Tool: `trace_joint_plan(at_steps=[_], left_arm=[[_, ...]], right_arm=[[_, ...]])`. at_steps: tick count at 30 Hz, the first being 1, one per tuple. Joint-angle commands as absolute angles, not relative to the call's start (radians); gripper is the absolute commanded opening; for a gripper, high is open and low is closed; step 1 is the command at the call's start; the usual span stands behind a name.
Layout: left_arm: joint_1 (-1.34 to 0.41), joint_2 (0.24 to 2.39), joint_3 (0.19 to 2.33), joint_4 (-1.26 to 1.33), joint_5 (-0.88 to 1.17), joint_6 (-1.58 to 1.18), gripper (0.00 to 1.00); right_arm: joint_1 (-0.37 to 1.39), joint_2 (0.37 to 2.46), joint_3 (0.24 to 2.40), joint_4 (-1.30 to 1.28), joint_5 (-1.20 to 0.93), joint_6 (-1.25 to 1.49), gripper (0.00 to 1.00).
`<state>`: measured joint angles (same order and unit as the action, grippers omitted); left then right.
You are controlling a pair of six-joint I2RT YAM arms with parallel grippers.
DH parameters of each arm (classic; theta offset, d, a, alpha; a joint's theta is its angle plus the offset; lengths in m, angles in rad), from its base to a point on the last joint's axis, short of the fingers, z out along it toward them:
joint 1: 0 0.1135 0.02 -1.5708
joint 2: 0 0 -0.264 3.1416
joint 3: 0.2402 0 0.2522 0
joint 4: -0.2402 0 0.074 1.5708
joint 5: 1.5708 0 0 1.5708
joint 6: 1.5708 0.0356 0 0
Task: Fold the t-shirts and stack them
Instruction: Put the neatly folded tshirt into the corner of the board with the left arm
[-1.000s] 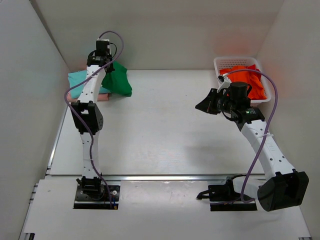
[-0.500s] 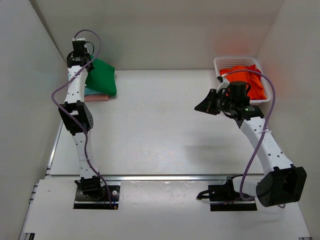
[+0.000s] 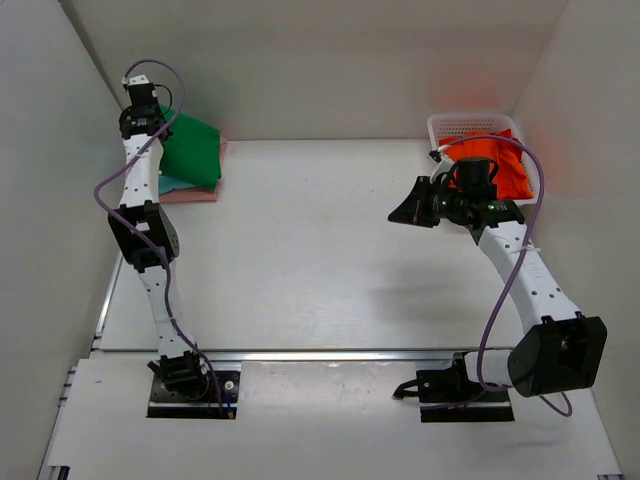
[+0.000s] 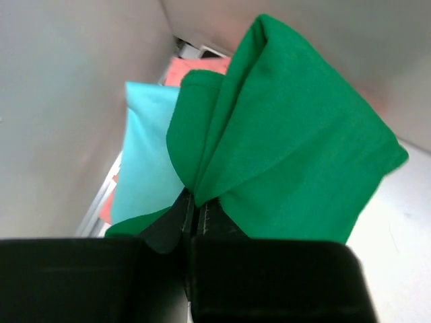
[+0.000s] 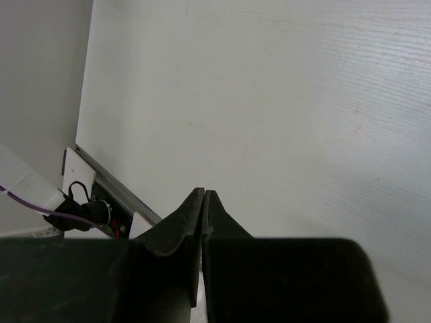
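At the far left corner of the desk (image 3: 320, 260), the left end effector (image 4: 194, 205) is clenched on a bunched edge of the dark green t-shirt (image 3: 192, 152). The wrist view shows the two black fingers pressed together with the cloth pinched between them. The shirt fans out from that pinch in soft folds and hangs over the pile below. From above, the left arm reaches tall along the left wall, with its wrist close to the back corner.

Under the green cloth lies the teal t-shirt (image 4: 145, 155), spread flat, and beneath that the pale pink t-shirt (image 3: 190, 195). The pink one shows as a strip along the near edge of the pile and another at its far side. All three sit together against the left wall (whether the green one rests fully on the pile or partly hangs in the air cannot be told).

Over at the far right corner stands a white lattice basket (image 3: 470, 123). The orange-red t-shirt (image 3: 500, 165) is crumpled inside it and rises above the rim.

The right end effector (image 5: 203, 195) is clenched on nothing, its fingers closed tip to tip. It hovers above bare desk just left of the basket, pointing toward the middle, and its wrist view shows the white surface, the near rail and part of the left arm at its base.
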<state>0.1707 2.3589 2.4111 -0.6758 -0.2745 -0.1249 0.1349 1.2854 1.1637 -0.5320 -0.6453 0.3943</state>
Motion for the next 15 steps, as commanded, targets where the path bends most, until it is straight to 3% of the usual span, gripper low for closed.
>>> trace_joint_plan(at_steps=[1,4,5,6,7,15], left_arm=[[0.227,2.321,2.410,-0.591,-0.351,-0.178,0.00],[0.261,2.336,2.416,-0.601,-0.351,-0.259,0.02],[0.267,2.339,2.416,-0.606,-0.339,-0.276,0.19],[0.270,2.336,2.411,-0.607,-0.334,-0.293,0.68],[0.278,2.336,2.398,-0.597,-0.280,-0.295,0.98],[0.310,2.228,2.330,-0.548,0.047,-0.454,0.99]], right_arm=[[0.123,1.289,1.204,-0.555,-0.678,0.361,0.00],[0.126,1.295,1.209,-0.554,-0.687,0.354,0.00],[0.126,1.302,1.210,-0.555,-0.686,0.353,0.00],[0.129,1.304,1.215,-0.554,-0.686,0.351,0.00],[0.132,1.305,1.210,-0.554,-0.684,0.356,0.00],[0.173,1.285,1.154,-0.486,-0.654,0.408,0.00]])
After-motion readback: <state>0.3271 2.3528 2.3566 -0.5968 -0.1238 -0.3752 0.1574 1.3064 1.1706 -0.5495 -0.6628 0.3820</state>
